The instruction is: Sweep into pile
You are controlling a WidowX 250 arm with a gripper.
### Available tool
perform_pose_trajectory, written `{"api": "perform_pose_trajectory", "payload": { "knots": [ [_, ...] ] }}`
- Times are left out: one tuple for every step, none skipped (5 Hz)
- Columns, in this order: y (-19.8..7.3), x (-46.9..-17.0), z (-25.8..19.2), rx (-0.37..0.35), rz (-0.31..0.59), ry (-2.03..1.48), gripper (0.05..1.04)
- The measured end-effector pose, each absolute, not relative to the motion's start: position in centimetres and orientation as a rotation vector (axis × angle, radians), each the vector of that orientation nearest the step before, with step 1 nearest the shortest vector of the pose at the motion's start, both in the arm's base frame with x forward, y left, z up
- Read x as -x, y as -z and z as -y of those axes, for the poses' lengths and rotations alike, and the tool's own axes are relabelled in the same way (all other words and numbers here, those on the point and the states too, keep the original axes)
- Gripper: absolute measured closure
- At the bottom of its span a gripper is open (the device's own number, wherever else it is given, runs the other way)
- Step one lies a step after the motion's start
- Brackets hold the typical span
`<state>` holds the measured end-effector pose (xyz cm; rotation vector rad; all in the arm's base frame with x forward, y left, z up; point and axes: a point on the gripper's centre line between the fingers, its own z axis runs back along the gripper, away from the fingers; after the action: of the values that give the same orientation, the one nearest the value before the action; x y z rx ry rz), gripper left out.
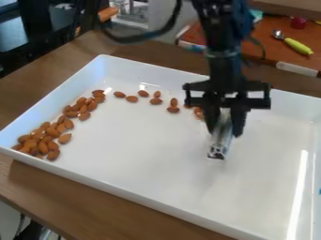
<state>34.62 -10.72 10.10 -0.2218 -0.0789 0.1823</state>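
Brown wooden tabletop (pixel 69 197) around the white tray below your tool (pixel 219 140). Behind the tool and to its right, as you view it, a reddish-orange surface (pixel 272 52) with a pale edge. Far behind the tool, to its left, dark furniture (pixel 18 35) with a soft bluish sheen of light.
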Motion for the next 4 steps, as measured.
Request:
{"api": "perform_pose_trajectory", "payload": {
  "knots": [
    [-8.2, -35.5, 10.4, 0.182, 0.084, -0.204, 0.705],
    [-7.9, -36.2, 9.7, 0.177, 0.112, -0.217, 0.705],
    [-7.8, -36.7, 7.4, 0.194, 0.128, -0.264, 0.705],
    [-7.9, -36.4, 3.7, 0.209, 0.131, -0.31, 0.705]
  ]
}}
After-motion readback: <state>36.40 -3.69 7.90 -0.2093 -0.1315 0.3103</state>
